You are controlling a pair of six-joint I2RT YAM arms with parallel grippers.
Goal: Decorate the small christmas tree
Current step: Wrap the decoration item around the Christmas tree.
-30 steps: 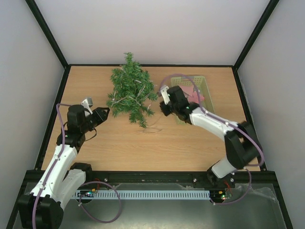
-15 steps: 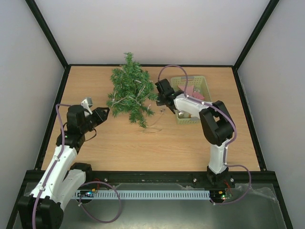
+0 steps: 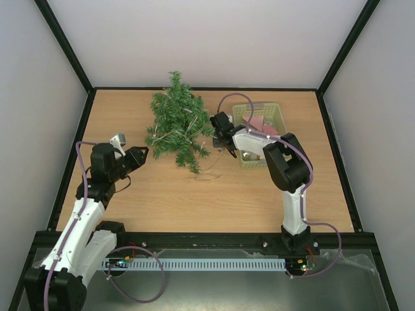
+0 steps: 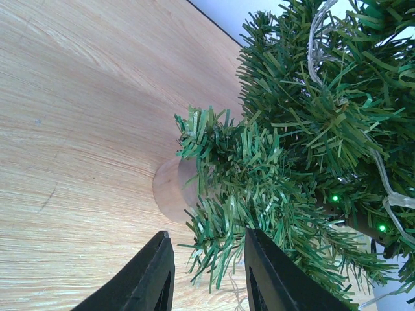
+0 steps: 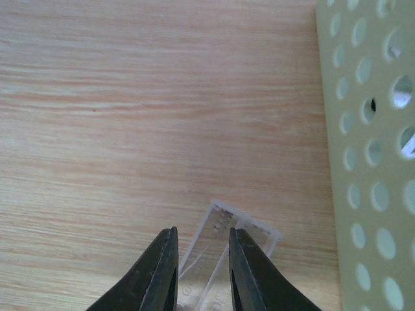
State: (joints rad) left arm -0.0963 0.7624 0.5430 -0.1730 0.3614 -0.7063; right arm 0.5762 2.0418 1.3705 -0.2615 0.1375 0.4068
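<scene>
Wooden table [image 3: 162,194]: small christmas tree [image 3: 176,123], pale green basket [image 5: 331,97], clear plastic case [image 5: 253,236].

Table [image 5: 130,97]: matt, smooth wood grain. Basket [image 5: 369,162], my 3 o'clock: pale green perforated plastic, matt. Case [image 5: 207,246], my 6 o'clock: clear glossy plastic. Tree [image 4: 292,129]: bristly plastic needles, slight sheen.

Our overhead camera sits high behind the near edge and looks down and forward, taking in the whole tabletop [image 3: 162,188]. Our left wrist camera rides low and close, looking along the wood at the small christmas tree [image 4: 305,149], which fills the right half of its frame. The left pincer [image 4: 207,234] juts in at the bottom. Our right wrist camera faces almost straight down, very near the wood. The right pincer [image 5: 202,232] is at bottom centre over what seems a clear plastic piece [image 5: 254,234], and the pale green basket [image 5: 327,116] lines the right edge. Tree, basket and wood show overhead too.
</scene>
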